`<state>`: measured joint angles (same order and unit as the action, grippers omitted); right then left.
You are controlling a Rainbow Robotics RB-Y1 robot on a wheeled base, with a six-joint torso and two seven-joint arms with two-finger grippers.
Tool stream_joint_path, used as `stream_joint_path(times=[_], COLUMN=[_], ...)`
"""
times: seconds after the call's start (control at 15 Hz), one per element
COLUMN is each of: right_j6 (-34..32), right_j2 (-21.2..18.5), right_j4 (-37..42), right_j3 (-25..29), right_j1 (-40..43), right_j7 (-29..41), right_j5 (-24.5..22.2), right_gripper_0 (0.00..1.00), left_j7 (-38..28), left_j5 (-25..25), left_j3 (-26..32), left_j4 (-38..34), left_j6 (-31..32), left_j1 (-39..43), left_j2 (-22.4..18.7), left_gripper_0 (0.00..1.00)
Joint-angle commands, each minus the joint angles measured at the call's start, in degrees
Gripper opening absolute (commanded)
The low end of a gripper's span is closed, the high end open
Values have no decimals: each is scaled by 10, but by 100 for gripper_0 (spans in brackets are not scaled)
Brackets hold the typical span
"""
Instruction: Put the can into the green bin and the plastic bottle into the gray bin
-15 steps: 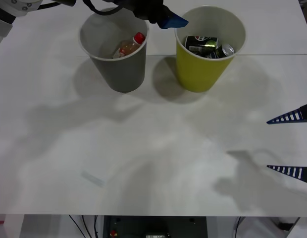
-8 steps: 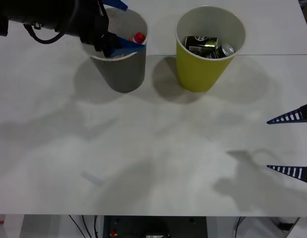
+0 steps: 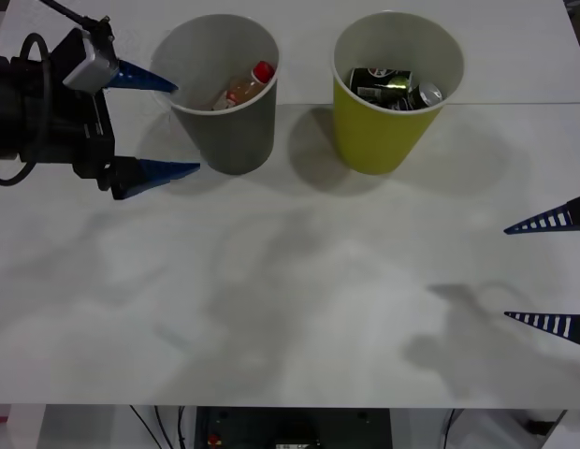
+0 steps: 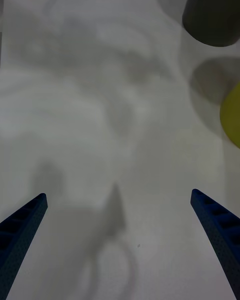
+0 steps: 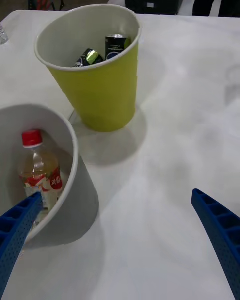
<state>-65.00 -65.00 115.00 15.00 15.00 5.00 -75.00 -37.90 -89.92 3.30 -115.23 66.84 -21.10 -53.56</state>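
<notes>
The plastic bottle (image 3: 243, 89) lies in the gray bin (image 3: 226, 131), the can (image 3: 382, 83) in the green bin (image 3: 388, 136). The left gripper (image 3: 154, 126), spread, has drawn back to the gray bin's nine o'clock; the right gripper (image 3: 547, 273), spread, stays parked at four o'clock.

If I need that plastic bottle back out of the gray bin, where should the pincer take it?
Probably by the neck just under the red cap, coming straight down through the bin's mouth. The plastic bottle leans inside the gray bin cap-up, walls blocking any side approach. The open left pincer is beside the bin; the right pincer is far off.
</notes>
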Motion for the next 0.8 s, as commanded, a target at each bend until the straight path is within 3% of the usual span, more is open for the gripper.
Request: stream_joint_path(times=[0.07, 0.33, 0.53, 0.8], right_j6=[0, 0, 0, 0], right_j2=[0, 0, 0, 0], right_j4=[0, 0, 0, 0], right_j3=[0, 0, 0, 0], right_j1=[0, 0, 0, 0], right_j7=[0, 0, 0, 0], right_j5=[0, 0, 0, 0], right_gripper_0=[100, 100, 100, 100], left_j7=[53, 114, 149, 201], left_j5=[-2, -6, -3, -19], left_j3=[30, 68, 122, 166], left_j4=[-30, -74, -103, -155], left_j6=[1, 13, 76, 84], left_j1=[72, 159, 209, 307], left_j2=[0, 1, 28, 50], left_gripper_0=[100, 100, 100, 100])
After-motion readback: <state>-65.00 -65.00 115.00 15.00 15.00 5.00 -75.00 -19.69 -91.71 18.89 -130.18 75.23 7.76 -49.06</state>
